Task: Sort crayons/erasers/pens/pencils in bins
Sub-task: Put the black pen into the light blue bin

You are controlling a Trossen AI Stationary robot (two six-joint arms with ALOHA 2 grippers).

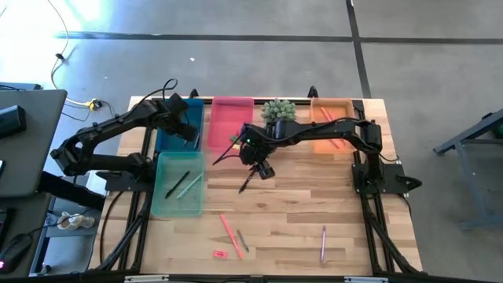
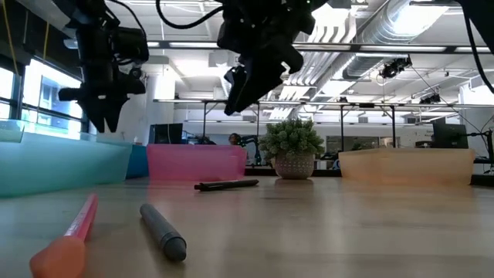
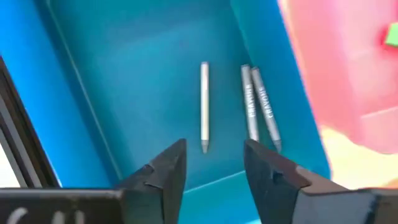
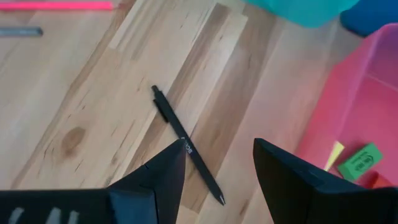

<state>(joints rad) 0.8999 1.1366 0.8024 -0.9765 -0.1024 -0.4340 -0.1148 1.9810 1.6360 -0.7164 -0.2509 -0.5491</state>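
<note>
Left gripper [image 3: 214,165] hangs over the blue bin [image 1: 167,134] at the table's [image 1: 299,212] far left corner. Its fingers stand apart with nothing between them. Three grey crayons [image 3: 204,106] lie on the blue bin's floor below, one alone, two side by side touching.

Right gripper [image 4: 217,168] hovers above the middle of the table, just in front of the pink bin [image 1: 230,118]. Jaws partly open, empty. A black pen [image 4: 186,146] lies flat on the wood directly under it, not touched.

Pink bin holds erasers: a green eraser [image 4: 359,162] and a yellow one [image 4: 334,154] show in the right wrist view, close together. The orange bin [image 1: 334,106] sits at the far right corner with pencils [image 1: 328,126] in it. A teal bin [image 1: 179,185] sits on the left side, nearer than the blue one, with thin sticks inside.

Potted plant [image 1: 279,110] stands between the pink and orange bins at the far edge.

Loose near the front edge: a salmon pencil [image 1: 229,234], a grey crayon [image 1: 243,240] just beside it, a red-pink eraser [image 1: 219,254], and a purple pencil [image 1: 323,242] well to the right.
</note>
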